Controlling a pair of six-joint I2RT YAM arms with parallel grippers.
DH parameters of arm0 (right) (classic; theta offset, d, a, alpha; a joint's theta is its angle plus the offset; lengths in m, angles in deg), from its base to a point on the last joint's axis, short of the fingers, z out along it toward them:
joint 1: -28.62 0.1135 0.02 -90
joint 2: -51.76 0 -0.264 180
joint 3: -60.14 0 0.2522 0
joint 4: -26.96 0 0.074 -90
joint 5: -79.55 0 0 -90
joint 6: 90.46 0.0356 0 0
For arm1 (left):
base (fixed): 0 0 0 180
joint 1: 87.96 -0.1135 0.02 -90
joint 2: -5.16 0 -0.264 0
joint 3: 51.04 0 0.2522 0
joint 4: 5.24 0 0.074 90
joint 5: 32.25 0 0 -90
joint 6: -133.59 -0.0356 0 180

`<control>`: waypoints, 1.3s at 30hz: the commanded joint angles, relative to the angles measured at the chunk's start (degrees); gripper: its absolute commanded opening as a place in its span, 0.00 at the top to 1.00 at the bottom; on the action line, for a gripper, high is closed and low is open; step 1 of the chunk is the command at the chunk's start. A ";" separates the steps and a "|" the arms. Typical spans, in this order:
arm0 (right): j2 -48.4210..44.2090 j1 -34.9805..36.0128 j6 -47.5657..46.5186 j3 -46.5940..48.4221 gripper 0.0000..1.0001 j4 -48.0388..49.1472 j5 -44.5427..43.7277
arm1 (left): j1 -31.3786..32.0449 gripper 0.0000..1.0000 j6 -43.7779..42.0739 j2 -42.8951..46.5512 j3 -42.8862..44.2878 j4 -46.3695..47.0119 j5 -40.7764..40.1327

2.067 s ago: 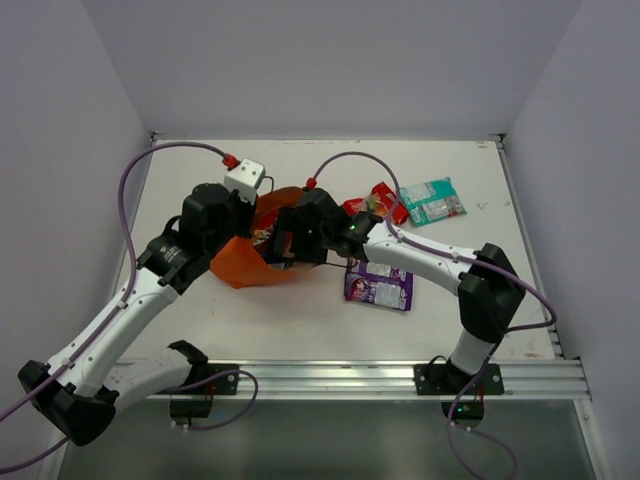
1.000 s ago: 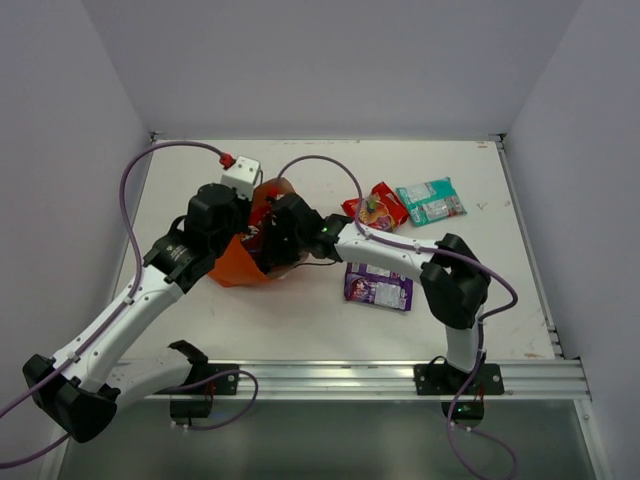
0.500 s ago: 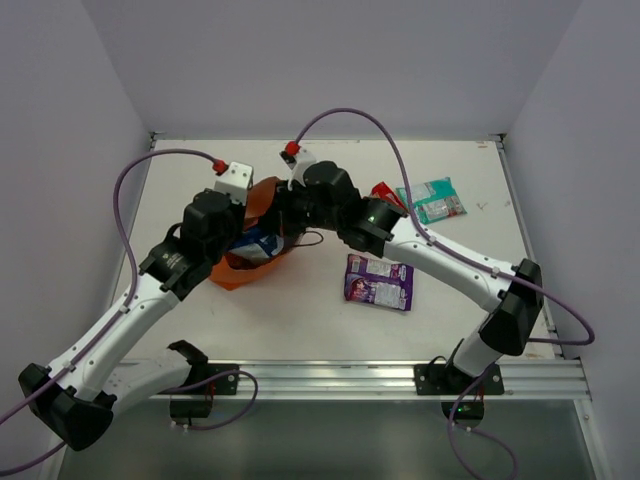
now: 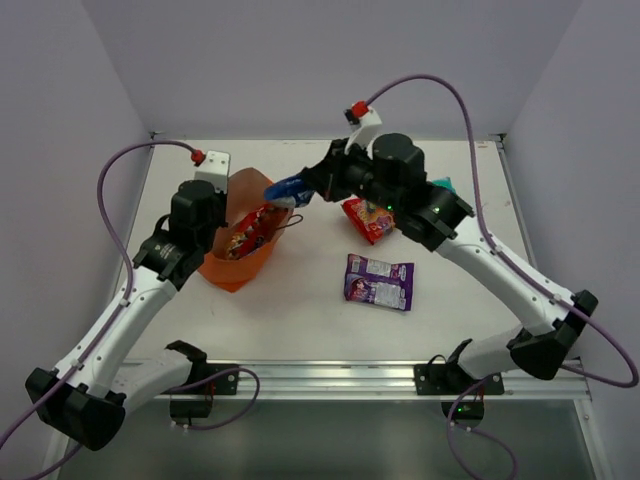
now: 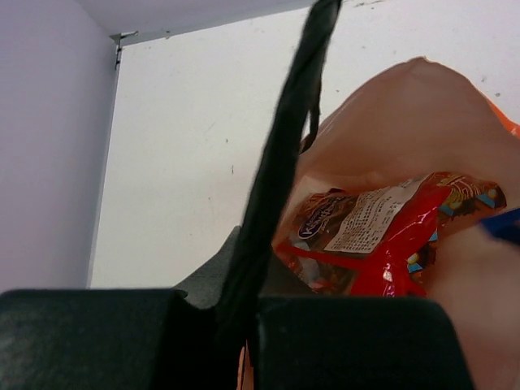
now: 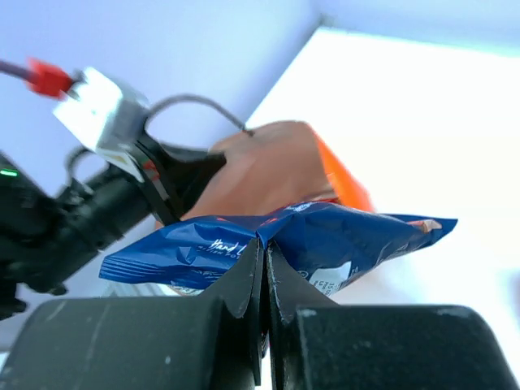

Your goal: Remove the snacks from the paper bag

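Observation:
The orange paper bag (image 4: 232, 268) stands open at the table's left-middle, with red snacks (image 4: 247, 234) showing in its mouth. My left gripper (image 4: 226, 203) is shut on the bag's dark cord handle (image 5: 280, 154) at the rim. The left wrist view looks into the pale inside (image 5: 398, 114) at a red packet (image 5: 406, 244). My right gripper (image 4: 310, 184) hangs just right of the bag's mouth, above the table, shut on a dark blue packet (image 4: 284, 189), which is pinched at its middle (image 6: 325, 231) between the fingers (image 6: 264, 256).
A red packet (image 4: 366, 220) and a purple packet (image 4: 379, 281) lie on the table right of the bag. A teal packet (image 4: 443, 183) peeks out behind the right arm. Side walls stand close on both sides. A metal rail (image 4: 380, 378) runs along the near edge.
My right gripper came up out of the bag with the dark blue packet and moved right. The left gripper kept its hold on the handle, and the bag shifted slightly left.

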 commanded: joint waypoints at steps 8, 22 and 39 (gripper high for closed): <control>-16.46 -10.82 -3.96 -4.79 1.00 -2.32 -16.49 | -5.21 1.00 -0.58 -0.99 2.82 3.55 2.87; -19.65 -40.71 15.99 -39.34 1.00 -7.43 -20.28 | -5.66 1.00 -3.13 -1.70 5.46 3.64 5.96; -19.65 -20.09 6.51 -20.30 0.01 -6.20 -15.46 | -5.66 1.00 -3.21 -0.64 5.64 2.77 8.86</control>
